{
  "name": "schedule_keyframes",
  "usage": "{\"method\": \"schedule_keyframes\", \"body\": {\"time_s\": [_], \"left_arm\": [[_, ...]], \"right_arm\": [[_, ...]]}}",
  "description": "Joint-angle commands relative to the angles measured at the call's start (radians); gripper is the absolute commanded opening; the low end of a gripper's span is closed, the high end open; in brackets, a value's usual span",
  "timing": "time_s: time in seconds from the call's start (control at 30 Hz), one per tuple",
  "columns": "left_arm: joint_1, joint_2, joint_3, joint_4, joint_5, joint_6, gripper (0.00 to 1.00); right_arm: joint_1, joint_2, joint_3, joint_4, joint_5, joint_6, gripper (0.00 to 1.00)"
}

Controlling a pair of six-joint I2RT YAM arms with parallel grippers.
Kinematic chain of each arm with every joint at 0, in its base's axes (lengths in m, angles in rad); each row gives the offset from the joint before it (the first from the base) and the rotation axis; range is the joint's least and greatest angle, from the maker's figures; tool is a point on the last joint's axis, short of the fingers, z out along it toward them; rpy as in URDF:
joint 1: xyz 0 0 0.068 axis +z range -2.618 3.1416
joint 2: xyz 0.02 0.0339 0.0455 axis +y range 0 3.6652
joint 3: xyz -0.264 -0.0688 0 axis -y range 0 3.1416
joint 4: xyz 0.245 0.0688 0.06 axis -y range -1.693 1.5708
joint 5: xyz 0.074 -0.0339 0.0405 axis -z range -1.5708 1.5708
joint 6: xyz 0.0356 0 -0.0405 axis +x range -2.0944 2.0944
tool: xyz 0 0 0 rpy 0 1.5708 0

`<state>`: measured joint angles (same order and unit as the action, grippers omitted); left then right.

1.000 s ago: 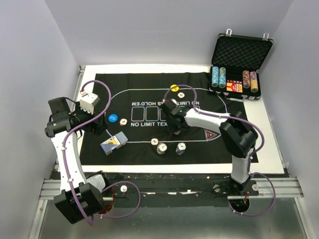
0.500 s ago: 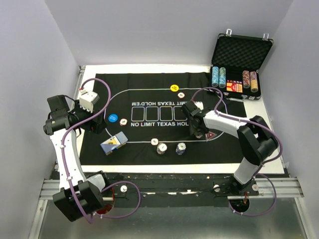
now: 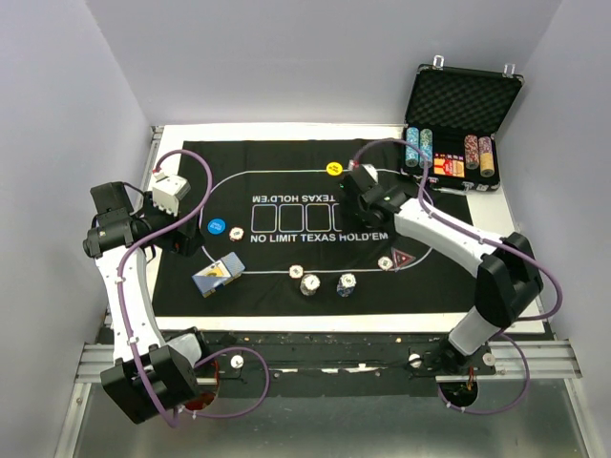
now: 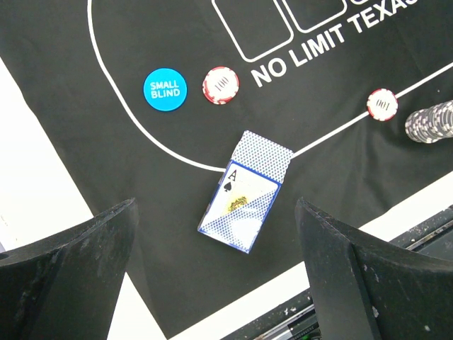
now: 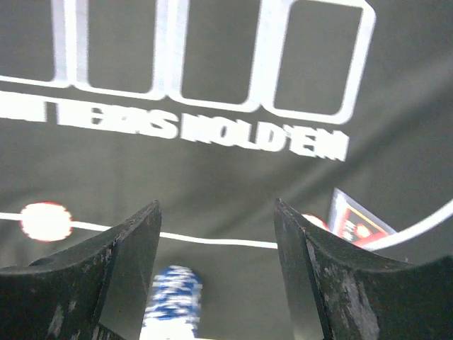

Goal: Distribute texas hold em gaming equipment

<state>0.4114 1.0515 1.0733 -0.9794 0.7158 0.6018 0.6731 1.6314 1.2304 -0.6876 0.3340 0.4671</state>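
Observation:
The deck box [image 4: 245, 191] lies on the black mat [image 3: 286, 162], blue with an ace of spades on its face. My left gripper [image 4: 216, 205] hangs open above it, holding nothing. A blue "small blind" disc [image 4: 165, 89] and a red chip [image 4: 221, 85] lie beyond the box. Over the mat's middle, my right gripper [image 5: 216, 205] is raised and open, with nothing in it. Below it stand a blue-speckled chip stack [image 5: 173, 301] and a darker stack [image 3: 310, 284]. A single chip [image 3: 386, 263] lies beside a triangular marker [image 3: 402, 258]. Further back lies a yellow disc [image 3: 333, 169].
An open black case [image 3: 463, 124] with rolls of chips stands at the back right, partly on the mat. Another red chip [image 3: 295, 272] lies on the white line near the stacks. A white table border [image 3: 516, 286] shows around the mat.
My right gripper moved right to the triangular marker, left a chip beside it, opened, then rose and swung back toward the yellow disc. The left arm stayed still.

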Motion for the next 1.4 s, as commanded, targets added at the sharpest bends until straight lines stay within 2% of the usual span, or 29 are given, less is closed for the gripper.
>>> {"method": "schedule_keyframes", "body": {"time_s": [0.0,0.23,0.43,0.97,1.13,1.37], "left_arm": [[0.007,-0.013,0.022,-0.007,0.037,-0.002,0.99],[0.009,-0.025,0.02,-0.01,0.022,-0.007,0.99],[0.009,-0.036,0.019,-0.007,0.014,-0.007,0.99],[0.01,-0.05,0.017,-0.004,0.01,-0.008,0.99],[0.01,-0.05,0.008,-0.001,0.013,-0.008,0.99],[0.013,-0.048,0.01,0.002,0.01,-0.005,0.99]], "right_arm": [[0.135,0.099,0.159,0.036,-0.113,-0.091,0.73],[0.275,0.294,0.297,0.02,-0.211,-0.163,0.74],[0.304,0.366,0.323,0.007,-0.282,-0.192,0.75],[0.358,0.49,0.354,-0.003,-0.268,-0.203,0.77],[0.358,0.499,0.356,0.014,-0.234,-0.2,0.74],[0.356,0.507,0.353,0.025,-0.23,-0.202,0.61]]}}
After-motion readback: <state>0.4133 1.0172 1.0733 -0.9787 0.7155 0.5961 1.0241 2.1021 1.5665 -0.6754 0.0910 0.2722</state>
